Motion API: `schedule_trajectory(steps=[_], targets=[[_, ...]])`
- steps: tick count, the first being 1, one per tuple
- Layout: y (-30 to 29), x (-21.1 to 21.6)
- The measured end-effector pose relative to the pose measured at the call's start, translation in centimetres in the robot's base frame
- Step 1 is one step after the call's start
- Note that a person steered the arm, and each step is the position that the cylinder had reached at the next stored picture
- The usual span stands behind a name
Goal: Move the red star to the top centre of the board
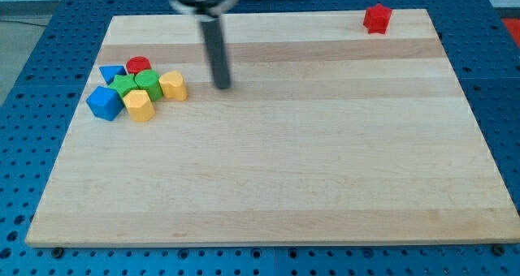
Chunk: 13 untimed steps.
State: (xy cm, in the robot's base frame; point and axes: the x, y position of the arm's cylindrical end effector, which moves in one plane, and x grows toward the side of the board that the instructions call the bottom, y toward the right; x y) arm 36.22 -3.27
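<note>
**Red star at the board's top right corner, tip far off by the cluster**

The arm carries no claw, so there is nothing to be wide, narrow or holding; it ends in a dark rod. My tip (222, 86) rests on the board (284, 170) in its upper left part, just to the view's right of the block cluster and apart from it, touching no block.

The red star (377, 18) is a small, bright red block with a notched outline. It sits well apart from my tip, far toward the view's right and higher up, close to the board's top edge near the top right corner. It stands alone, with no other block near it.

The rest of the blocks are bunched together to the view's left of my tip. Nearest it is a yellow block (173, 85). Going further left from the tip come a green block (148, 83) and a green star (124, 85), with a red cylinder (138, 64) just above them and a blue triangle (111, 71) beside that. Lower and left of the tip lie a second yellow block (140, 105) and a blue cube (104, 102).

No containers show. The pale wooden board lies on a blue perforated bench (49, 32).
</note>
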Motion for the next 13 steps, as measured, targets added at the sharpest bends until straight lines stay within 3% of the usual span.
schedule_trajectory(steps=[2,3,4,6,8,11,13], targets=[[21.7,-5.8],[29.1,-9.8],[29.8,-14.7],[21.5,-12.9],[20.9,-8.9],[17.9,-14.0],[24.3,-13.0]])
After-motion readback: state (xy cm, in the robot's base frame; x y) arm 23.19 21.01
